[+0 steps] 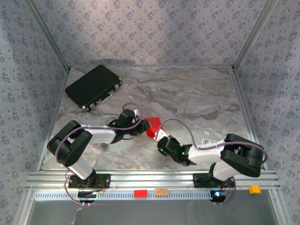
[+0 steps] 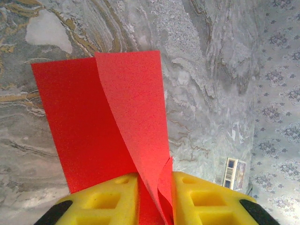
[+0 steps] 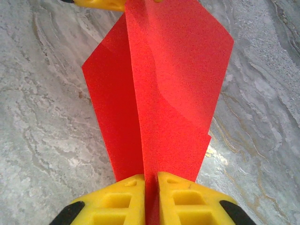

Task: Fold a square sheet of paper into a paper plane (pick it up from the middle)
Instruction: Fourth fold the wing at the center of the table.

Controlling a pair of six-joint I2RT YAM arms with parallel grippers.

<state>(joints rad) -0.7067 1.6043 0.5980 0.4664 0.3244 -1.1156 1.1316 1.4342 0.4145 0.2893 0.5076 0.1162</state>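
Seen from above, two robot arms reach inward over a grey marbled counter (image 1: 197,98) and meet near its middle, holding between them a thin bright-red sheet of paper (image 1: 153,126) creased into a wedge and lifted off the surface. This overhead view also takes in a flat black rectangular case (image 1: 93,86) lying well apart at the far left corner, and a tiny red rectangular block (image 1: 140,193) on the metal rail at the near edge. The left wrist camera looks along the paper (image 2: 112,117). Two red flaps fan away from a central crease, and the left arm's yellow fingers (image 2: 117,204) are partly open around the paper's near end. A small pale printed card (image 2: 234,172) lies on the counter to the right. The right wrist camera sees the paper (image 3: 173,84) from the opposite end, standing on edge. The right arm's yellow fingers (image 3: 119,201) are pressed together on its lower edge with only a thin slit between them. A sliver of the other arm's yellow fingers (image 3: 101,3) shows at the top of the frame.
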